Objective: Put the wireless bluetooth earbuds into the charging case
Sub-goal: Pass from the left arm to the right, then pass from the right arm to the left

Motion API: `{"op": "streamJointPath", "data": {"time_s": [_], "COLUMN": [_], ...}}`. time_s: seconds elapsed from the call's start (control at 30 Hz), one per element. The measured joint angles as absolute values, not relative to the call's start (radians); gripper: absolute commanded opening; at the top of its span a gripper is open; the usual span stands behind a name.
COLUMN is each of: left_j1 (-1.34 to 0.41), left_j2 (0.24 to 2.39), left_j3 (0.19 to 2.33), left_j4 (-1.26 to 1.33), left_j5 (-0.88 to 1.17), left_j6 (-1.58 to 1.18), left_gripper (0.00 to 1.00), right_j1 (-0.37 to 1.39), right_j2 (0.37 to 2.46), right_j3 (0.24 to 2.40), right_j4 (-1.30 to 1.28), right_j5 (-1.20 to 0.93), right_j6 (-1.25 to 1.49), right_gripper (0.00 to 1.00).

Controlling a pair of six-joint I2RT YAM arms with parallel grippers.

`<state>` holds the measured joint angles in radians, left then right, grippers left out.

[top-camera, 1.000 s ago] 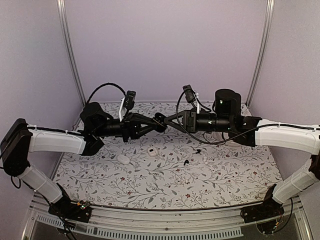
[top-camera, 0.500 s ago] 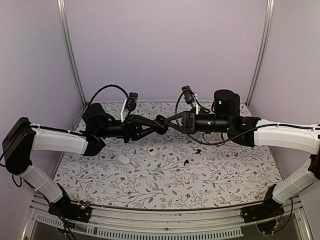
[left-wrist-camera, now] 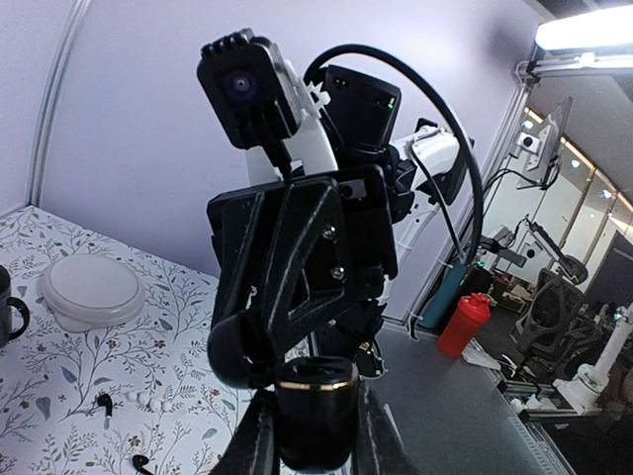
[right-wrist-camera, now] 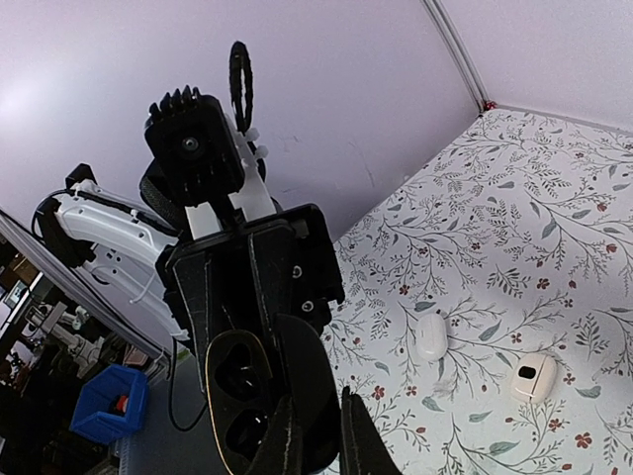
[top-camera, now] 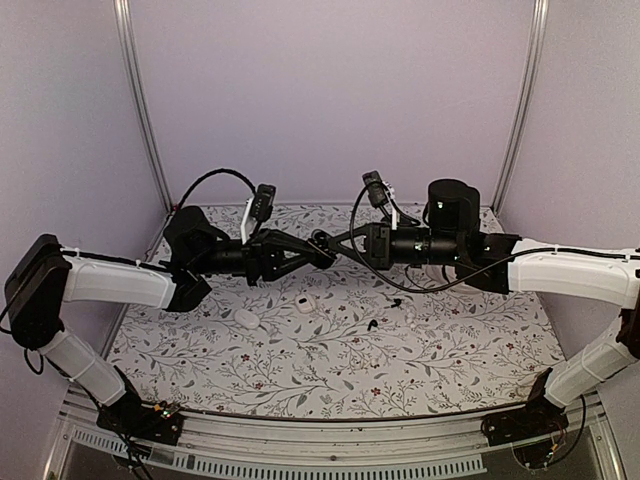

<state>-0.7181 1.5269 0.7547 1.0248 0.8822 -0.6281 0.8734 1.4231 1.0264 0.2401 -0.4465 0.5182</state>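
Case (left-wrist-camera: 315, 398) sits half hidden in left pincer (left-wrist-camera: 316, 443).

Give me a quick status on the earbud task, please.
Left jaws shut on charging case, held aloft. Right jaws at its open lid, grip unclear. Black earbuds on table.

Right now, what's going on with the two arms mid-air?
The left gripper holds the black charging case up above the table. The right gripper has its fingers tight on either side of the opened lid, apparently gripping it. Two black earbuds lie on the table, not yet inserted.
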Motion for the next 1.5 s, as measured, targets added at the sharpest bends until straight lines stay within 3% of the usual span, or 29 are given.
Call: {"op": "streamJointPath", "data": {"time_s": [0.57,0.87,1.27,1.5], "left_j1": [-0.718,-0.718,-0.718,-0.718], "left_j2": [1.496,1.470,1.476,1.490], "left_j3": [0.860,0.872,0.918,0.968], "left_j4": [0.660,0.540,0.508,0.478], "left_j5": [1.024,1.035,1.018,1.029], "left_j6": [-0.382,-0.297,-0.361,-0.393], "left_gripper": [0.37,0.39,0.43,0.43], "right_j1": [0.891,0.893,0.979,0.988], "right_j2": [1.383,1.378,1.316,1.315], "right_j3": [1.086,1.089,1.096,1.102], "right_j4": [0.022,0.000,-0.044,-0.050], "right_j5": [-0.373,-0.360,-0.124,-0.091], "right_j6": [0.218,0.194,0.094,0.052], "right_gripper": [0.04,0.04,0.04,0.04]}}
